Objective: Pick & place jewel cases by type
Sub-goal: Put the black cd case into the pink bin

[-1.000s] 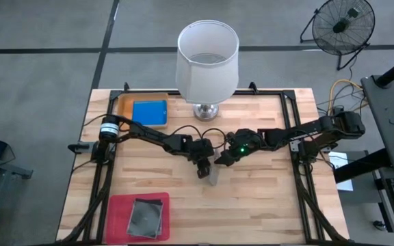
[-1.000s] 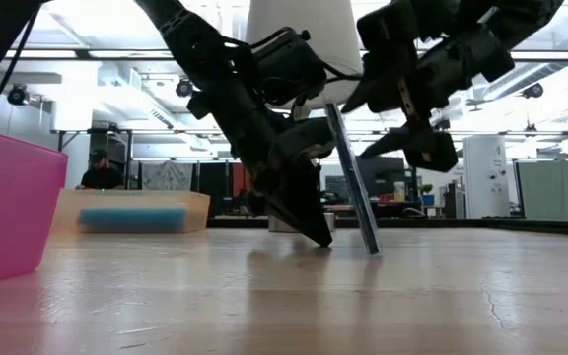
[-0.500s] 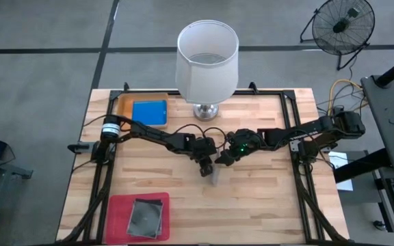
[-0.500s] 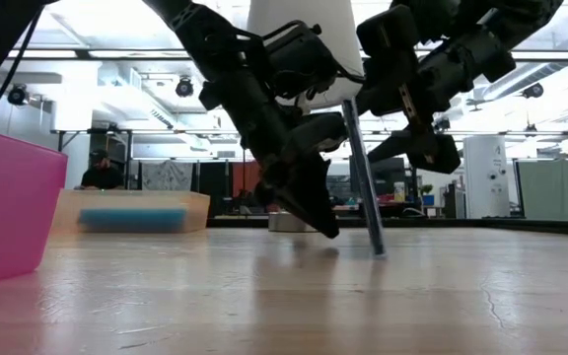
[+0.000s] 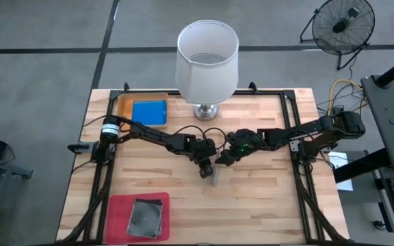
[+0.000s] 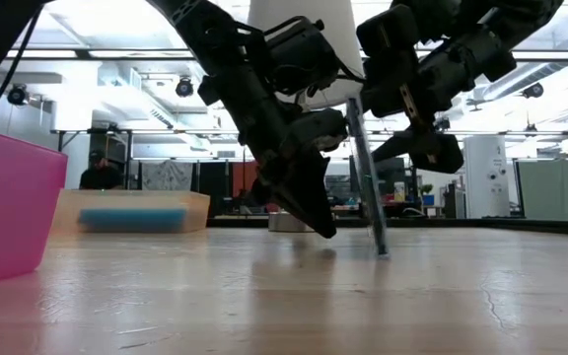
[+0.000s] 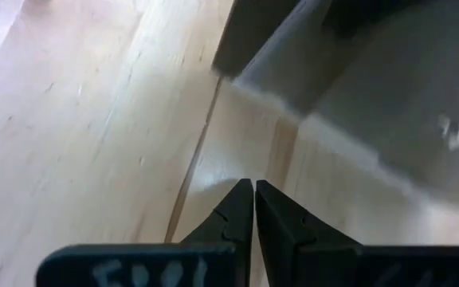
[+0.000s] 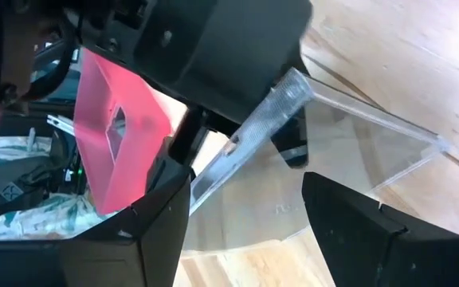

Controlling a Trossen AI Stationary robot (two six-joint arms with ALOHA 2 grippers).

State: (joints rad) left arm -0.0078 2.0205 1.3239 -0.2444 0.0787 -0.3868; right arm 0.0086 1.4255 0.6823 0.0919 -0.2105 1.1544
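The wooden desk carries a lamp with a white shade at its far edge, in the middle; all places below are given from this lamp.

The left arm comes from the desk's left edge and stretches in a low line to a place in front of the lamp. Its wrist bends down, so the left pincer points steeply at the wood and its tips hang just above it. Its two fingers are pressed together and hold nothing.

The right arm comes from the right edge and meets the left one in front of the lamp. The right pincer has its jaws wide, one on each side of a clear jewel case. This case stands on its lower edge, nearly upright, with a small tilt. The left pincer is just beside it. Whether the right jaws really press the case, I cannot tell.

To the left of the lamp, at the far edge, the orange tray holds a blue jewel case. Well in front of the lamp and to its left, at the near edge, the pink tray holds a dark jewel case. The wood in front of the lamp to the right is bare, with open room for moving there.
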